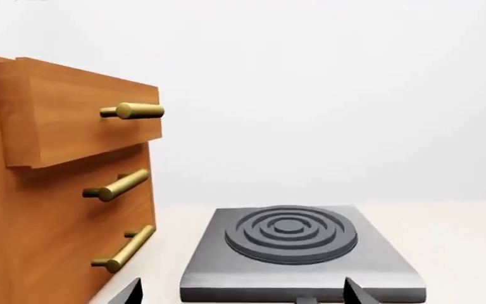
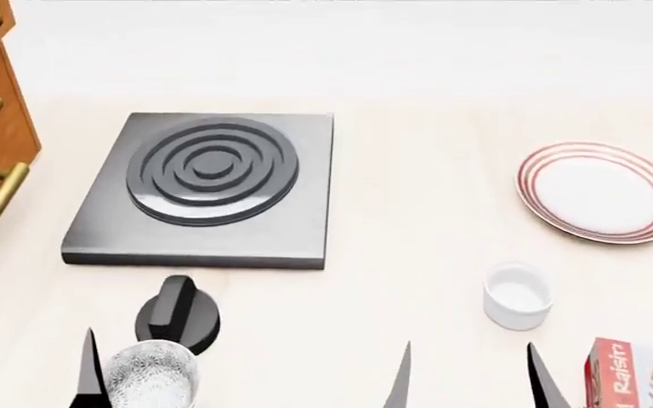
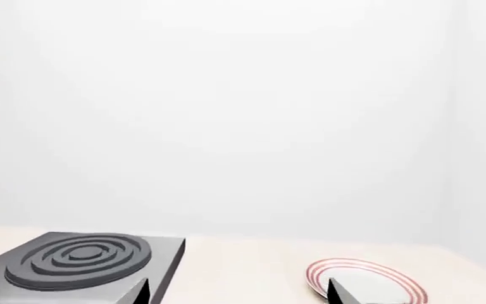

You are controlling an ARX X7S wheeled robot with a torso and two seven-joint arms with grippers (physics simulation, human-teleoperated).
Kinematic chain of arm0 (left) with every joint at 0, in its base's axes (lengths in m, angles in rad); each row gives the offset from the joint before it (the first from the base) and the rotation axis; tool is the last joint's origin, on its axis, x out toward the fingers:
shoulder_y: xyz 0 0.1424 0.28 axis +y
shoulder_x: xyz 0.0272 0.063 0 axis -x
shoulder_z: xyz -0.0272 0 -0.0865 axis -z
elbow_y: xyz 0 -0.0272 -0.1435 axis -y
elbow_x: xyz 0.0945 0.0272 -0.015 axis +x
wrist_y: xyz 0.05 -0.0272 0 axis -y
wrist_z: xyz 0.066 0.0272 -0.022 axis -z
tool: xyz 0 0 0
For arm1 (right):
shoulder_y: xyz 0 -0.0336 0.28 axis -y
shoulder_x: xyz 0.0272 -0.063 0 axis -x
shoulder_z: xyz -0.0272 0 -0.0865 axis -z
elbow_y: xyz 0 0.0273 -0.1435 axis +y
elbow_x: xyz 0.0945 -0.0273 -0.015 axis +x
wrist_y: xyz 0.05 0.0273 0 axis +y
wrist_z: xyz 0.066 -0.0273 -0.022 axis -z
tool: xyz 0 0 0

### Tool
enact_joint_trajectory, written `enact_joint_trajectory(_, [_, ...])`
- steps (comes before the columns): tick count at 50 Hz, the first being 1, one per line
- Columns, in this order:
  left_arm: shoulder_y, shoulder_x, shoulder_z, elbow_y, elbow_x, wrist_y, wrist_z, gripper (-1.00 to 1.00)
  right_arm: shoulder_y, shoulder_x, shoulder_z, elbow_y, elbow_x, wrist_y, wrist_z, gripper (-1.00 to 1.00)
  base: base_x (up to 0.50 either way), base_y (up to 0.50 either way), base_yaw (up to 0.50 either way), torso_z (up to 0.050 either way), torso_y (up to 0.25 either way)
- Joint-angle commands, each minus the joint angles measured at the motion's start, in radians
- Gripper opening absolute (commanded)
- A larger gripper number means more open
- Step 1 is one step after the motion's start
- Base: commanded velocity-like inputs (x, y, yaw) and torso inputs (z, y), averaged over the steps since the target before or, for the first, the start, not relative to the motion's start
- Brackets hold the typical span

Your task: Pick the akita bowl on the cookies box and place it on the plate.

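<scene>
The plate, white with red rings, lies at the right of the table and also shows in the right wrist view as the plate. Only a corner of the red and white cookies box shows at the head view's bottom right. The akita bowl on it is cut off by the frame edge but partly in view. My right gripper is open and empty, left of the box and nearer than the plate. My left gripper is open and empty too.
A speckled twin bowl stands on the table just right of my left gripper's finger, with a black knob behind it. Beyond them lies a grey hotplate. A plain white cup stands between box and plate. Wooden drawers rise at far left.
</scene>
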Motion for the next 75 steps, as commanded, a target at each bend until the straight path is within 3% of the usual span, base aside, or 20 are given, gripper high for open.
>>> enact_joint_trajectory(1, [0.003,0.004,-0.016,0.029,0.005,-0.01,0.015,1.0,-0.007,-0.002,0.015,-0.035,-0.03,0.01,-0.007,1.0,0.5,0.0,0.0,0.0,0.0])
enact_joint_trajectory(20, [0.005,-0.013,0.0,0.012,-0.007,0.003,-0.004,1.0,-0.018,0.014,0.003,-0.038,-0.037,-0.021,0.019,1.0,0.5,0.0,0.0,0.0,0.001])
enact_joint_trajectory(25, [0.006,-0.018,0.003,0.013,-0.011,0.002,-0.009,1.0,-0.009,0.026,-0.001,-0.038,0.039,0.028,-0.017,1.0,0.5,0.0,0.0,0.0,0.0])
enact_joint_trajectory(33, [0.004,-0.024,0.004,0.009,-0.019,0.003,-0.016,1.0,-0.006,0.03,0.011,-0.056,0.02,0.036,0.014,1.0,-0.02,-0.07,0.0,0.0,0.0])
enact_joint_trajectory(75, [0.0,-0.053,0.024,0.009,-0.042,0.002,-0.046,1.0,-0.023,0.068,-0.005,-0.083,0.019,0.024,0.042,1.0,-0.14,-0.5,0.0,0.0,0.0])
